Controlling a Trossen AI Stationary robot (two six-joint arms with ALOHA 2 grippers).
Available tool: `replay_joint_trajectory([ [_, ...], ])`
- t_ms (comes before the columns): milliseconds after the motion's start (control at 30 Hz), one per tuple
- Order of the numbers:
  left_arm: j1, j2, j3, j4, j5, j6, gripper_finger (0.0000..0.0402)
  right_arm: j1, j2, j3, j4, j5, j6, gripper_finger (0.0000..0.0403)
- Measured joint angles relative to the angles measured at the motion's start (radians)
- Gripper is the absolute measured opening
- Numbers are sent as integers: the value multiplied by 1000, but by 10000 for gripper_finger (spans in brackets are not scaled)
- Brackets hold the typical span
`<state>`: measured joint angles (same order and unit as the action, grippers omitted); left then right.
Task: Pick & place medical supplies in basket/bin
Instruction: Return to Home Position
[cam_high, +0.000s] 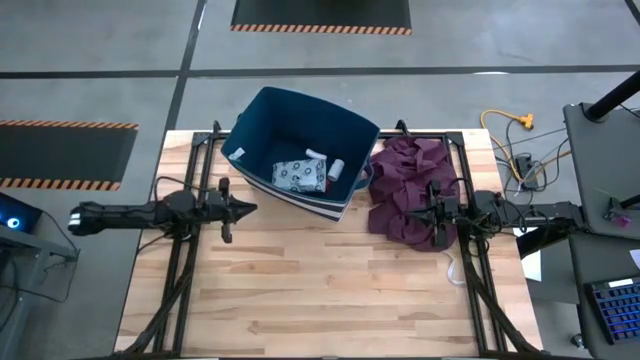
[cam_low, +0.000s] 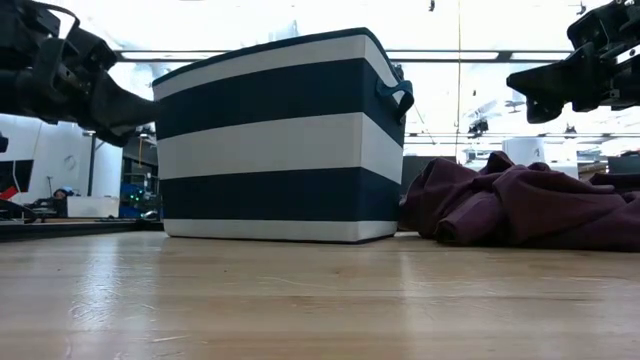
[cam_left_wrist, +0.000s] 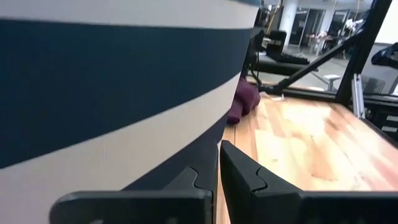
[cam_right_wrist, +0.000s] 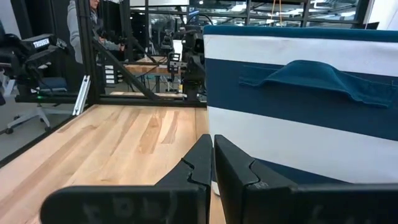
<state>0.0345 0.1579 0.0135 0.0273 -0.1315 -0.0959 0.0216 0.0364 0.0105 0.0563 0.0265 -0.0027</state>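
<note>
I see a maroon cloth (cam_high: 408, 190) lying crumpled on the right side of the wooden bench (cam_high: 320, 290). A dark mat (cam_high: 320, 14) with striped orange edges lies on the floor beyond the bench, and a second mat (cam_high: 60, 155) lies to its left. A yellow cable (cam_high: 510, 122) loops on the floor at right, near a keyboard (cam_high: 612, 310). A person (cam_right_wrist: 84, 25) stands in the room behind.

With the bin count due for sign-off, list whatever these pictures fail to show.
1. Red roll: mostly hidden; the high view shows only a bit of it between the packet and white roll in the bin.
2. Bin contents: hidden by its striped wall in the low and both wrist views.
3. Cloth: partly covered by the right arm in the high view; anything under it is hidden.
</note>
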Motion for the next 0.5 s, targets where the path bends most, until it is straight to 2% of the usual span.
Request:
replay_joint_trajectory([
  [500,0,112,0,-1,0,0,0,0,0,0,0,1,2,9],
])
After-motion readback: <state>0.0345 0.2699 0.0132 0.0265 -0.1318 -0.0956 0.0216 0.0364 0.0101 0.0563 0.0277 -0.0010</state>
